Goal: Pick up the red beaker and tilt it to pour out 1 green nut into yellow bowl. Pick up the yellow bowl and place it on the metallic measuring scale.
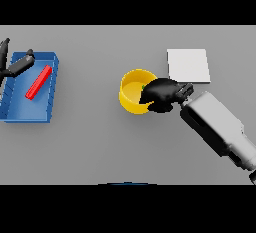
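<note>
The yellow bowl (pixel 131 91) stands on the grey table near the middle, with a small green nut (pixel 143 88) showing inside by its right wall. My right hand (pixel 162 94) covers the bowl's right rim, its fingers curled over the edge. The metallic measuring scale (pixel 188 65), a pale square plate, lies just beyond and to the right of that hand. The red beaker (pixel 39 81) lies on its side in a blue tray (pixel 30 113) at the far left. My left hand (pixel 15 65) hovers over the tray's far left corner with fingers straight, holding nothing.
The blue tray takes up the table's left edge. Bare grey table (pixel 90 137) spreads between tray and bowl and along the front. My right forearm (pixel 217 127) slants in from the lower right.
</note>
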You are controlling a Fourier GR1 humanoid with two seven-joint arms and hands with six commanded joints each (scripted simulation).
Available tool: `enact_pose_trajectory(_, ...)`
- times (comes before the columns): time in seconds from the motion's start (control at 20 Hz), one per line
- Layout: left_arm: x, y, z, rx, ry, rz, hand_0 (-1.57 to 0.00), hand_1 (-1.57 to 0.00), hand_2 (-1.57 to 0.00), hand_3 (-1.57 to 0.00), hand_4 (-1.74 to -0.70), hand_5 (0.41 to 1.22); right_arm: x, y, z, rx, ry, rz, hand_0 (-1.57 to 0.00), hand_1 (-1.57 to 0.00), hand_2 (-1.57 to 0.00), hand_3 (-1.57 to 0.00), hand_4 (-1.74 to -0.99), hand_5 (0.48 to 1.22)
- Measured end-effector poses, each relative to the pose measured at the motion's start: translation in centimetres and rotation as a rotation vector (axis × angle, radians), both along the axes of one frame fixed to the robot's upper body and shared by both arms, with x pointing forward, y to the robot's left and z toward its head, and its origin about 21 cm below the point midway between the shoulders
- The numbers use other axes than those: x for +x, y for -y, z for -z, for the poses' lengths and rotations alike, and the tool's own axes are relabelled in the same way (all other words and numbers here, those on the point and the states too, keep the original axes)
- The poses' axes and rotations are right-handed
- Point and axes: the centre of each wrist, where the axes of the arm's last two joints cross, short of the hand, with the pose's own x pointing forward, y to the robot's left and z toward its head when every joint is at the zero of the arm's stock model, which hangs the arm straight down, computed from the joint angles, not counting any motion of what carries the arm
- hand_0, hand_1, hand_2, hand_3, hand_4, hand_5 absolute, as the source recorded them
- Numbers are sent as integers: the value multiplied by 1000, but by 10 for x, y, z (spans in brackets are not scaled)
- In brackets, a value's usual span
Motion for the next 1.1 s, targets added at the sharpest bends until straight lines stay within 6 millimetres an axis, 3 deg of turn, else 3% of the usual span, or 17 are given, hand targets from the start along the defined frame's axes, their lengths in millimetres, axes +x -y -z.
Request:
enact_pose_trajectory(0.05,-1,-1,2,2,-1,6,1,1,1,1,-798,721,-1,1,-7,-5,11,1,-1552,-1551,-1506,-1377,-1731,1216)
enact_pose_trajectory(0.3,0,5,-3,1,3,19,1,1,1,1,-803,723,2,8,-54,-23,93,48,-1565,-1564,-1550,-1286,-1723,1219)
enact_pose_trajectory(0.6,1,1,-8,14,7,13,1,1,1,1,-802,730,-2,10,-67,-18,141,68,-1569,-1569,-1565,-1263,-1719,1220)
enact_pose_trajectory(0.7,-1,2,-7,3,5,14,1,1,1,1,-811,741,7,20,-77,-28,181,99,-1570,-1570,-1567,-1325,-1720,1221)
enact_pose_trajectory(0.9,-3,2,-10,23,5,0,1,1,1,1,-804,735,25,46,-88,-34,233,192,-1571,-1571,-1570,-1239,-1720,1221)
enact_pose_trajectory(1.1,-6,5,-15,15,-8,-17,1,1,1,1,-824,759,43,68,-80,-27,217,303,-1571,-1571,-1570,-1205,-1720,1221)
